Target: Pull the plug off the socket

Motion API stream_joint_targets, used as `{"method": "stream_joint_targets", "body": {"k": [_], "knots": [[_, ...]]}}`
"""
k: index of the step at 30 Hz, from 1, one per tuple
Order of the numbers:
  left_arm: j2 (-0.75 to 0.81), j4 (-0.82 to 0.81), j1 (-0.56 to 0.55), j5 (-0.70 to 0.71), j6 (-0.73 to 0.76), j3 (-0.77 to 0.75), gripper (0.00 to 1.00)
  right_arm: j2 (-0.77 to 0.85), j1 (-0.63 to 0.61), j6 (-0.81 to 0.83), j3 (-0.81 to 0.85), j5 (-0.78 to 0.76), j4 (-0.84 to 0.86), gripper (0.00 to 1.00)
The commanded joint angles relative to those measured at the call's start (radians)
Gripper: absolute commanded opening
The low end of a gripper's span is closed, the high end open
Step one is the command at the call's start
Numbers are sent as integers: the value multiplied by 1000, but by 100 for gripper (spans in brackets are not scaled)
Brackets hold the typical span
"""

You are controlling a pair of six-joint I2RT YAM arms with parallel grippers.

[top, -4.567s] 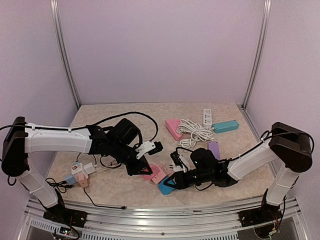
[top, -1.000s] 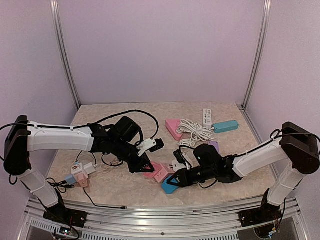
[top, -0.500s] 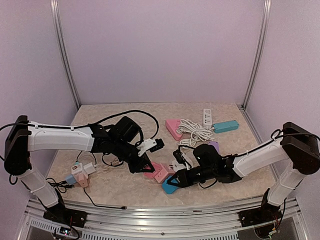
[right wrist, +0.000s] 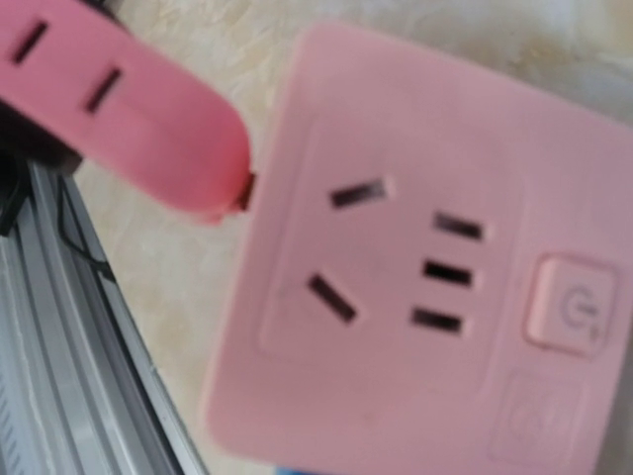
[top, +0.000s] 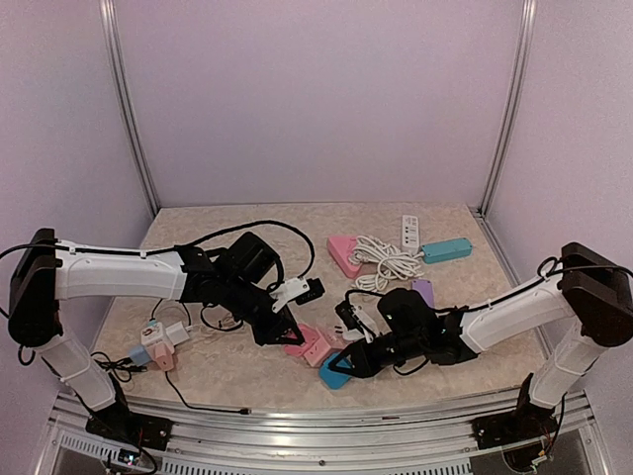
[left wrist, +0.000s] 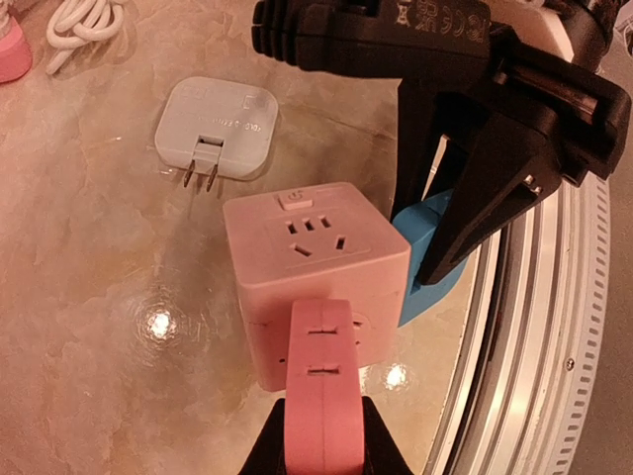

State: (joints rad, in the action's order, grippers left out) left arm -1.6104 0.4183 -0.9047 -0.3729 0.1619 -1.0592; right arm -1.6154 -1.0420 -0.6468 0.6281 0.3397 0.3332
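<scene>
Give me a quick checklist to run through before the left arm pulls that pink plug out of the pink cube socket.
1. Left gripper shut on the pink plug: ok.
2. Right gripper clamped on the blue piece beside the pink cube socket, bracing it: ok.
3. Blue piece firmly joined to the cube: cannot tell.
4. Plug out of the socket: not ok; only a sliver of prong shows between them.
5. White adapter lies apart from the cube, on its far side, away from the pull: ok.
</scene>
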Motion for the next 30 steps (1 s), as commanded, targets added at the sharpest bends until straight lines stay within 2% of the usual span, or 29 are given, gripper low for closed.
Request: {"method": "stream_joint_targets", "body": {"k": [1,10,22,30], "knots": [[-3,8,15,58,1,-24,0,19,-28,68,-13,48,-97,0],[-7,9,16,60,0,-24,0,39,-29,45,-35,75,-46,0],[-6,9,13,69,1,-22,0,57,9,-205,-164,150,218,0],[-5,11,12,74,1,-22,0,36,22,-223,-170,167,227,0]]}}
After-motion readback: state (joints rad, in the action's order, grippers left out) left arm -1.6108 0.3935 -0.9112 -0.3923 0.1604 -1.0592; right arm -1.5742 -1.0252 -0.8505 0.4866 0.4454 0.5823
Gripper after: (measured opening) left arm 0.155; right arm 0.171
